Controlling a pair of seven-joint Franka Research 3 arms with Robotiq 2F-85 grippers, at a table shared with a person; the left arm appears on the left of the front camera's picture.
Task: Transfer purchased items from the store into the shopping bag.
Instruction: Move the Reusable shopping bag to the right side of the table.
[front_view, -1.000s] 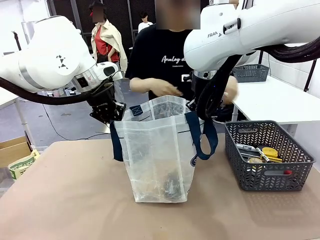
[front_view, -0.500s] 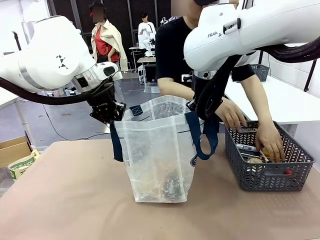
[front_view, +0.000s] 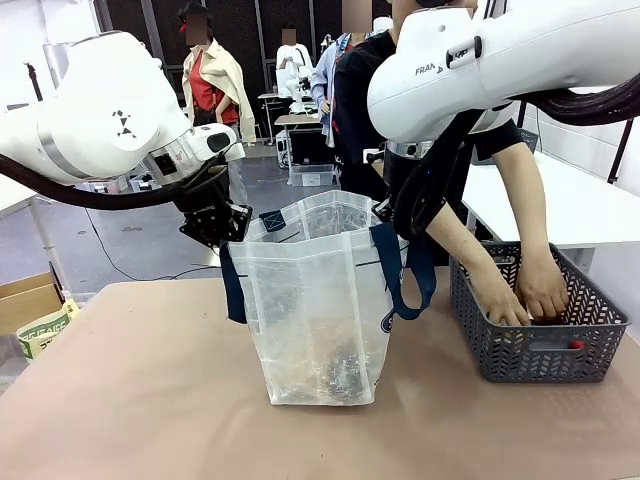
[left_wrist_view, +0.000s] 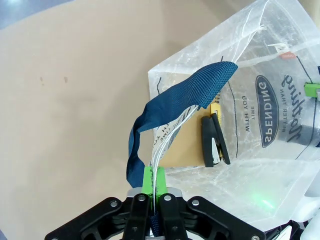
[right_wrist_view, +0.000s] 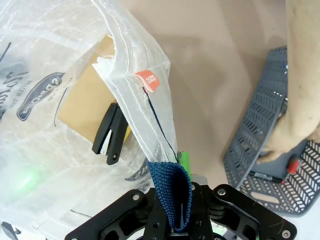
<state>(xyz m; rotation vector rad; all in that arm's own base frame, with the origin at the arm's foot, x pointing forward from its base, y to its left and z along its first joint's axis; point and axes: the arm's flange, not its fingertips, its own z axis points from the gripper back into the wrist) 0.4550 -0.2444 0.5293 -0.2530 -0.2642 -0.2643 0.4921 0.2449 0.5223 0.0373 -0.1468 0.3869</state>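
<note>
front view is showing the translucent whitish plastic shopping bag with navy-blue strap handles standing upright on the tan table, between the two arms. the left gripper is pinching the bag's rim and strap on the picture's left side, and the right gripper is gripping the opposite side, so the bag's mouth is being held open. left wrist view is showing green-padded fingers pressed fully together on the strap and the thin plastic edge. right wrist view is showing that gripper's fingers clamped tight on a folded loop of navy strap. inside the bag, a flat brown cardboard-like pack is lying low down, with a black clip-shaped item resting on it and a small yellow piece just beside that. to the bag's right, the person's hands are reaching down into the dark grey mesh basket, which is sitting on the table near the bag.
</note>
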